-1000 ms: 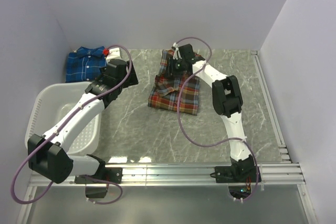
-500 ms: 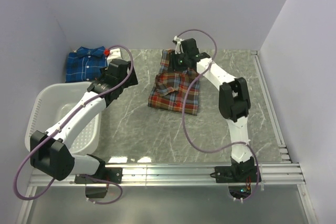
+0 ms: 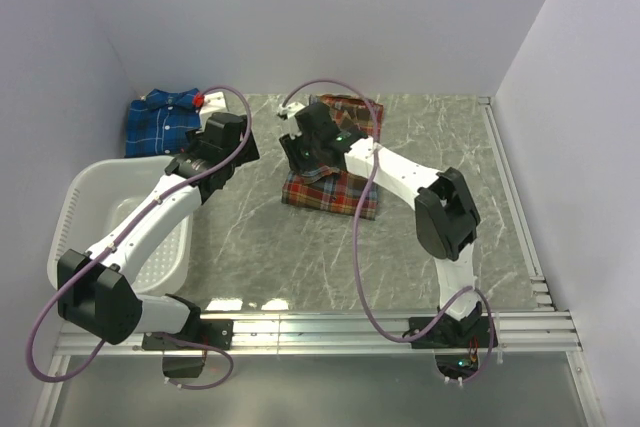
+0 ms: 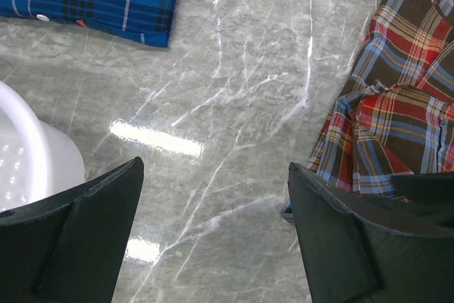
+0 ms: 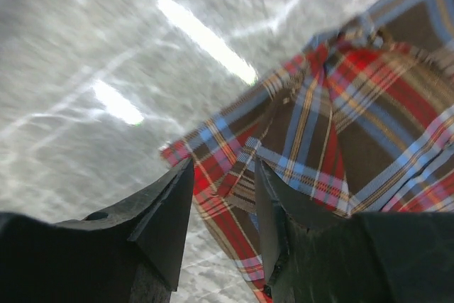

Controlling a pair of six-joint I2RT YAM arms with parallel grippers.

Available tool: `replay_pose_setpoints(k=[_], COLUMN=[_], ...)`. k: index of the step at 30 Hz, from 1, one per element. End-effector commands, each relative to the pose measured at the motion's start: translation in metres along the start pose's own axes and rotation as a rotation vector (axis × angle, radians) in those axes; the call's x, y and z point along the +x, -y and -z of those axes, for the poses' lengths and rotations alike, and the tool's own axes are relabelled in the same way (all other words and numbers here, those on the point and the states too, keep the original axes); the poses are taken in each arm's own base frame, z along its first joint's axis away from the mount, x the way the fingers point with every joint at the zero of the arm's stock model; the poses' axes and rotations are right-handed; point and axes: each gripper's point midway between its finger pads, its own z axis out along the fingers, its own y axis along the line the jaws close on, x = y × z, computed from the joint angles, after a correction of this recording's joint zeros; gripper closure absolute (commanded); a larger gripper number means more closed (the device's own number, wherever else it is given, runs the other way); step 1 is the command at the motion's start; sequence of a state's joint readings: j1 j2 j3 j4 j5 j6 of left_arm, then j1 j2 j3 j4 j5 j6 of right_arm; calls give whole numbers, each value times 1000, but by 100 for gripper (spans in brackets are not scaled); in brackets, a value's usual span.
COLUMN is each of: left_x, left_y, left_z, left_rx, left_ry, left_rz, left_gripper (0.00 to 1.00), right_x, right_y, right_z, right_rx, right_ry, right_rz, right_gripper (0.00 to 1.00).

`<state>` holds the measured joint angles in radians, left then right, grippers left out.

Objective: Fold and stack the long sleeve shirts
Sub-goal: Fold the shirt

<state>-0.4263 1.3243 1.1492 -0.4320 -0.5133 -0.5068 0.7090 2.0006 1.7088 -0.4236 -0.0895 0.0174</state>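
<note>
My right claw (image 5: 223, 175) hovers empty above the red shirt (image 5: 369, 118), upper centre; my left claw (image 4: 216, 175) hangs released, empty. This thin pinch could slip, spoiling the fold.

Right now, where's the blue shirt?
In the top view, the blue shirt lies folded at the far left corner of the table, just beyond the white basket and well left of the red-orange shirt.

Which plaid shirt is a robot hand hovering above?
The red-orange plaid cloth shirt mid-table: the right gripper hovers above it. The blue plaid cloth shirt lies untouched in the far left corner.
</note>
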Motion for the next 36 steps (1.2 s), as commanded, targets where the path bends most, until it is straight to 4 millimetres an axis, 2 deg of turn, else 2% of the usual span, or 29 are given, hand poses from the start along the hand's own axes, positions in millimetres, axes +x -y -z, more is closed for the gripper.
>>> replay_pose_setpoints(k=[1, 7, 13, 18, 23, 26, 30, 32, 36], left_x=[-17, -18, -18, -17, -15, -15, -15, -15, -16], left_y=[-3, 1, 1, 2, 3, 3, 4, 4, 4], left_z=[9, 11, 12, 11, 10, 10, 10, 10, 11], left_rx=[-3, 19, 25, 28, 31, 33, 35, 39, 38], left_ry=[49, 44, 46, 41, 35, 34, 32, 32, 35], left_rz=[44, 46, 47, 46, 43, 43, 43, 42, 44], left_gripper=[11, 11, 11, 12, 12, 12, 12, 12, 12], right_x=[17, 36, 46, 52, 61, 62, 55, 50, 34], right_y=[19, 21, 5, 1, 7, 17, 27, 34, 48], right_z=[-13, -27, -32, -34, -36, -36, -30, -27, -18], right_rx=[143, 218, 185, 178, 216, 273, 335, 376, 457], right_ry=[-43, -92, -117, -132, -152, -155, -134, -123, -87], right_rz=[33, 34, 51, 54, 60, 72, 85, 94, 138], right_gripper=[53, 53, 54, 54, 56, 64, 74, 83, 90])
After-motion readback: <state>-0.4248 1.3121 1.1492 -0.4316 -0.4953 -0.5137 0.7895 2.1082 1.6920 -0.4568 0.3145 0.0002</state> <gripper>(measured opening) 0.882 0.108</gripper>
